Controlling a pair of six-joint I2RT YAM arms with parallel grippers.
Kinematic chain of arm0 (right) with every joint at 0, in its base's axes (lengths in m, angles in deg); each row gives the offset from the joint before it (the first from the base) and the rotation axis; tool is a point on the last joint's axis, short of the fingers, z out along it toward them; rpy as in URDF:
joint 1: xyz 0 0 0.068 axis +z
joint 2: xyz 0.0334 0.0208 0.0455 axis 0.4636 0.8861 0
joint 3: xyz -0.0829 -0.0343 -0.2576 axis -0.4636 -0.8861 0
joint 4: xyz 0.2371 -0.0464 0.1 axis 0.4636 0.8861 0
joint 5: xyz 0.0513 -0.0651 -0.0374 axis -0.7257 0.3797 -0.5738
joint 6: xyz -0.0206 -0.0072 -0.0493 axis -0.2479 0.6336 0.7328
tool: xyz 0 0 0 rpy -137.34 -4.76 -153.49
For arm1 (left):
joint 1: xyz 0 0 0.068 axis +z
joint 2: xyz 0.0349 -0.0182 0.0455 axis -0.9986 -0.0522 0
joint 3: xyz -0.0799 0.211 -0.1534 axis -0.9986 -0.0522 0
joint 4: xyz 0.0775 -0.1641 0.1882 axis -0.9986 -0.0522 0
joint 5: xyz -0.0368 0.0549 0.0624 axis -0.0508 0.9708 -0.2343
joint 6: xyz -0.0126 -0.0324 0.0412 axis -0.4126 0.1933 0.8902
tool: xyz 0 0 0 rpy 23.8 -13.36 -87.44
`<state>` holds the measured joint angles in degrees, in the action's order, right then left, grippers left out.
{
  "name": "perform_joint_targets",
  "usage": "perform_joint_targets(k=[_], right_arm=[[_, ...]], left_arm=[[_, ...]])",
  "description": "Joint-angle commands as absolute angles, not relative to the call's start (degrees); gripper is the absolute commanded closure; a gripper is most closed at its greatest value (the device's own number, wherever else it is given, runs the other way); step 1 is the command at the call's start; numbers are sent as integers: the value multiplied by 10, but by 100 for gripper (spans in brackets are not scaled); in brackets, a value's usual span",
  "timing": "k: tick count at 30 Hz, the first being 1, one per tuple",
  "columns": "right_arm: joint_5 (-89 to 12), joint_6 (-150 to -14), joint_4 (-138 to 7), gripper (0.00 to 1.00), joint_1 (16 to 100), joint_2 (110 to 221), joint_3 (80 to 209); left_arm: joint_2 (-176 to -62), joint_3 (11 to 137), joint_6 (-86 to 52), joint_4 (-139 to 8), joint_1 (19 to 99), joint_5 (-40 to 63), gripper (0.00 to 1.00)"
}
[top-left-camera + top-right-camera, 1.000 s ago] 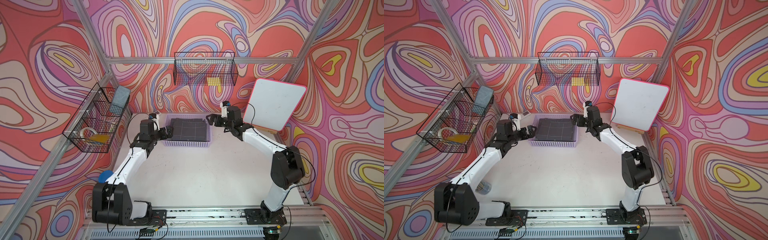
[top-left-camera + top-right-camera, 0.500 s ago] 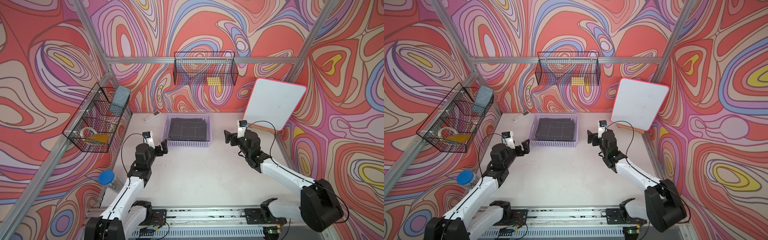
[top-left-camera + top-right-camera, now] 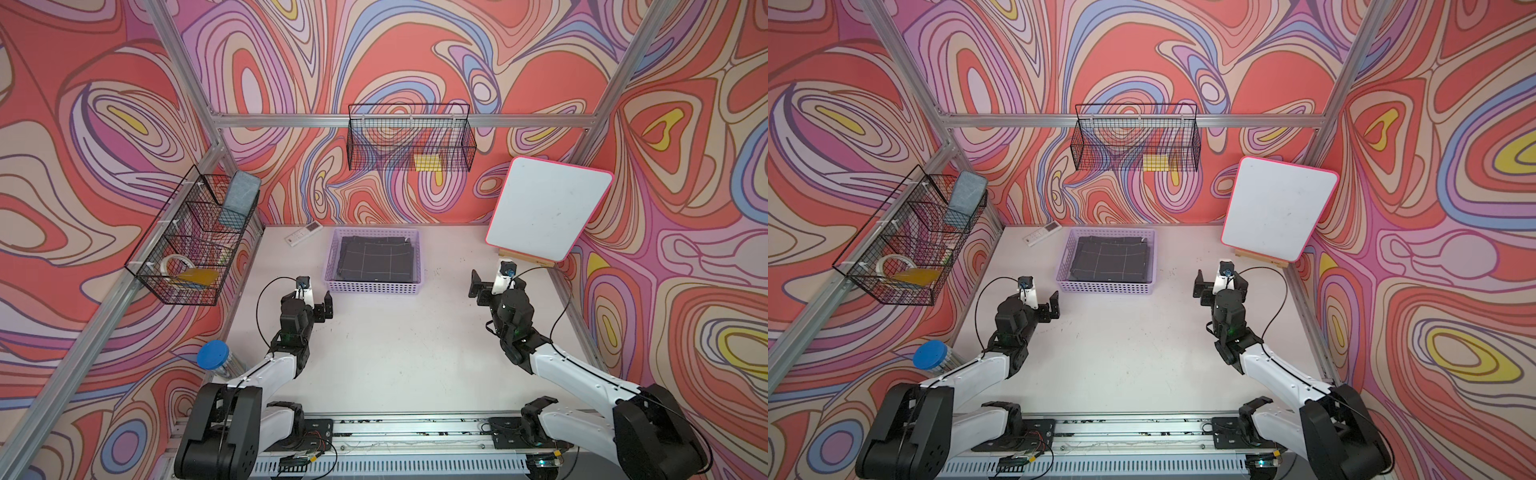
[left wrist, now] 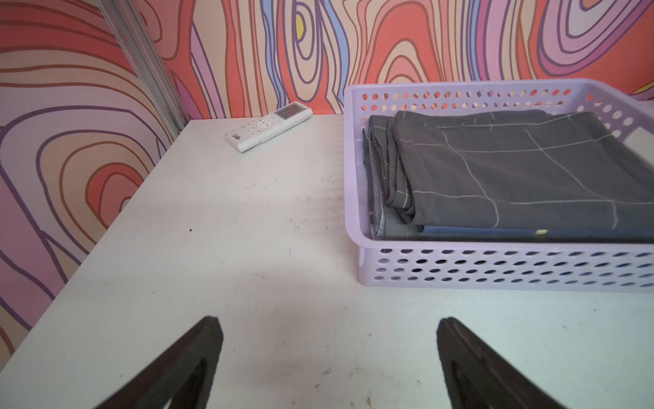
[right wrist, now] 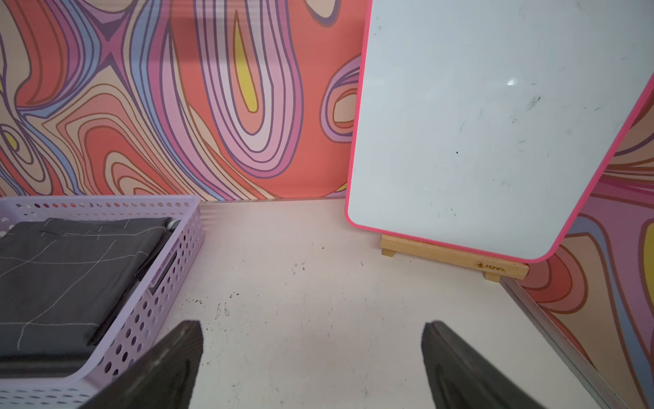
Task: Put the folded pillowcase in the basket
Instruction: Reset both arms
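Folded pillowcase [image 3: 376,259], dark grey w/ thin pale grid lines, lies flat inside the lilac perforated basket [image 3: 374,287] at the back-centre of the white table [image 3: 395,353]. In the left wrist view it sits on top of another folded layer w/ a blue edge, all below the rim, nothing draped over a wall.

Left gripper [image 4: 327,324]: fingers wide, nothing between them, just bare tabletop. It hangs near the basket's front-left corner, not touching. Right gripper [image 5: 313,327]: also spread wide and empty, well apart from the basket on its other side, facing the pink-framed whiteboard [image 3: 548,212] on its wooden stand.

Step in hand, as a judgement: placement looks done and the cloth is released, so this reads as the wrap-up phase, approx. end of task.

Next move prob. calls for nothing delicate: bring both arms to rest w/o clipping the basket's front wall or the white remote control [image 3: 302,235] at the back-left. No regrasp looks needed.
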<state>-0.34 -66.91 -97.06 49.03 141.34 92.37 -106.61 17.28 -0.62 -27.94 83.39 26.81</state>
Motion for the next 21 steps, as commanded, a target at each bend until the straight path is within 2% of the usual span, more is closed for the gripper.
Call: perform_joint_targets(k=[1,6,12,17,21], right_arm=[[11,-660,-1029,2,487,1399,895],[1,-625,-1091,2,485,1407,862],[-3,-617,-1050,2,478,1431,884],[-23,-598,-1034,2,450,1463,908],[-62,-597,-1044,2,397,1482,910]], left_arm=[[-1125,164,10,-177,852,244,1],[-1238,188,21,-109,854,230,1],[-1233,234,1,-208,859,267,1],[-1233,229,0,-196,859,269,1],[-1234,228,2,-193,859,268,1]])
